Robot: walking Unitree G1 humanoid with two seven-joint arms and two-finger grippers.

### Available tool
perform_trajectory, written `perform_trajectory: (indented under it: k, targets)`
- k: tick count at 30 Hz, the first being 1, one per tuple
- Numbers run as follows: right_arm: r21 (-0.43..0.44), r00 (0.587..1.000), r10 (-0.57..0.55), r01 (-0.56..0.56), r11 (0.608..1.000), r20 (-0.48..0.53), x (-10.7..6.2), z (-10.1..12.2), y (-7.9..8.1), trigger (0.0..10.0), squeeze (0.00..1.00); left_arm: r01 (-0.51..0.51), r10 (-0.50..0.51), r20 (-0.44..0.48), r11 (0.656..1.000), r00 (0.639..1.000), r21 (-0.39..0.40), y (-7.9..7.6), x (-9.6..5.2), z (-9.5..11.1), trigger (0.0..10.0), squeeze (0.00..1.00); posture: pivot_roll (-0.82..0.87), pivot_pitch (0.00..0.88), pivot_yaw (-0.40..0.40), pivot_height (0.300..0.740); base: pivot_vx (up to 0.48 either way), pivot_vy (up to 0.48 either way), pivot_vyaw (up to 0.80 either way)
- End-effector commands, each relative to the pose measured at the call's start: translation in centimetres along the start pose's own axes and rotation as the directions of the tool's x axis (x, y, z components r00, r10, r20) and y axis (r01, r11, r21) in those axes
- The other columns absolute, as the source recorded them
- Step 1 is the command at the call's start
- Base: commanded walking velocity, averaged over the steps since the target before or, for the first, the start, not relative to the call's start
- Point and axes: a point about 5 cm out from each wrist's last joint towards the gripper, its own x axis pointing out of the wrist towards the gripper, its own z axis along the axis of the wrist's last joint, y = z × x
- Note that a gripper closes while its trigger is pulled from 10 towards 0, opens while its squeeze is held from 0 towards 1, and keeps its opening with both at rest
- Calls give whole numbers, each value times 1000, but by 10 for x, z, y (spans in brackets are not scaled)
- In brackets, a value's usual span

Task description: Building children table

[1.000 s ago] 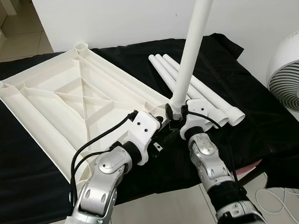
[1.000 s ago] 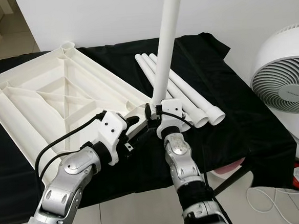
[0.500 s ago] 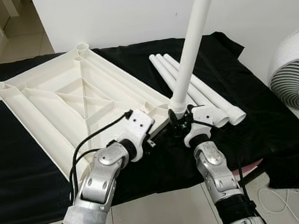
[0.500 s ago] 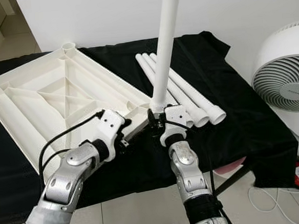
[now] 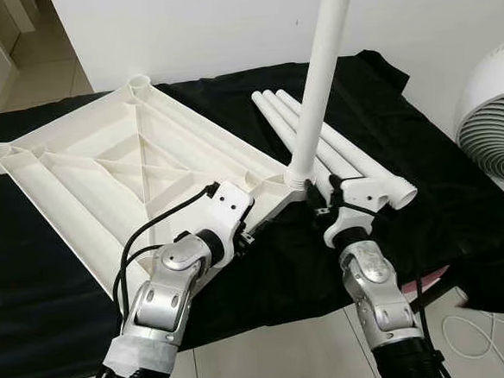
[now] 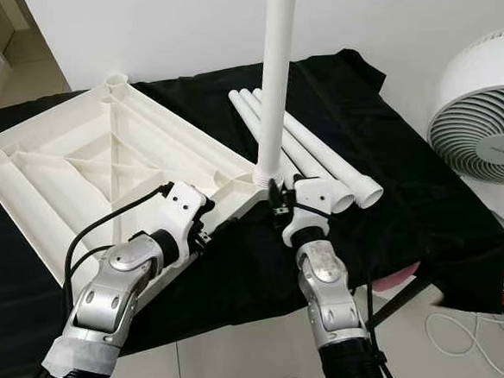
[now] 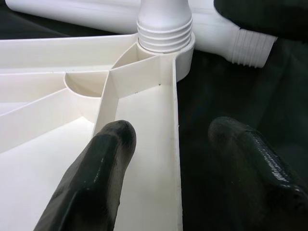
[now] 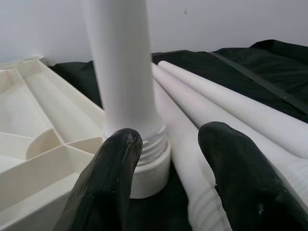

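An upright leg is seated in the corner socket of the inverted tabletop. The right gripper is held open just before the leg's threaded base, nothing grasped. The left gripper is spread open astride the tabletop's edge wall near that socket

Both arms fwd, elbows bent; left end effector & right end effector fingers apart.

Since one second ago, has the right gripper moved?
Yes. The right gripper shifted a little to the right, away from the upright white leg in the corner socket.
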Motion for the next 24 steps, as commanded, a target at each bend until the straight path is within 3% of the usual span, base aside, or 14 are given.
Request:
perform_trajectory:
  k: [1, 2, 5, 6, 9, 10, 11, 13, 15, 24]
  targets:
    - [1, 1000, -14, 14, 1000, -10, -3, -1, -3, 10000, 0, -153, 154, -57, 988, 986, 13, 6, -1, -9, 10000, 0, -131, 43, 64, 740, 0, 0, 0]
    - [-1, 1000, -22, 22, 1000, -12, -4, -1, -4, 10000, 0, -131, 134, -88, 991, 987, 31, 5, -2, -12, 6863, 0, -134, 43, 69, 740, 0, 0, 0]
    - [0, 1000, -28, 28, 1000, -14, -4, -1, -5, 10000, 0, -118, 123, -111, 992, 986, 43, 3, -3, -15, 7098, 0, -134, 43, 69, 740, 0, 0, 0]
    - [-1, 999, -34, 34, 999, -17, -4, -1, -6, 10000, 0, -104, 111, -136, 993, 984, 52, 2, -4, -18, 4118, 0, -135, 42, 76, 740, 0, 0, 0]
    - [-1, 999, -38, 38, 999, -18, -4, -1, -6, 10000, 0, -98, 108, -155, 993, 982, 69, 2, -4, -21, 4157, 0, -134, 47, 81, 740, 0, 0, 0]
    - [2, 999, -44, 44, 999, -20, -4, -1, -6, 10000, 0, -93, 104, -171, 993, 980, 72, 2, -5, -23, 3176, 0, -134, 47, 81, 740, 0, 0, 0]
    - [2, 999, -49, 49, 999, -23, -3, -1, -6, 10000, 0, -93, 105, -196, 993, 975, 71, 3, -5, -26, 4392, 0, -134, 60, 89, 740, 0, 0, 0]
    - [2, 999, -49, 49, 999, -23, -3, -1, -6, 10000, 0, -93, 105, -196, 993, 975, 71, 3, -5, -26, 4392, 0, -134, 60, 89, 740, 0, 0, 0]
    - [3, 998, -62, 62, 998, -27, -4, 0, -6, 10000, 0, -120, 129, -242, 991, 962, 54, 6, -5, -33, 0, 0, -137, 66, 89, 740, 0, 0, 0]
    - [2, 995, -96, 96, 995, -31, -1, 3, -10, 10000, 0, -256, 263, -315, 965, 912, 64, 18, 7, -40, 0, 0, -144, 85, 86, 740, 0, 0, 0]
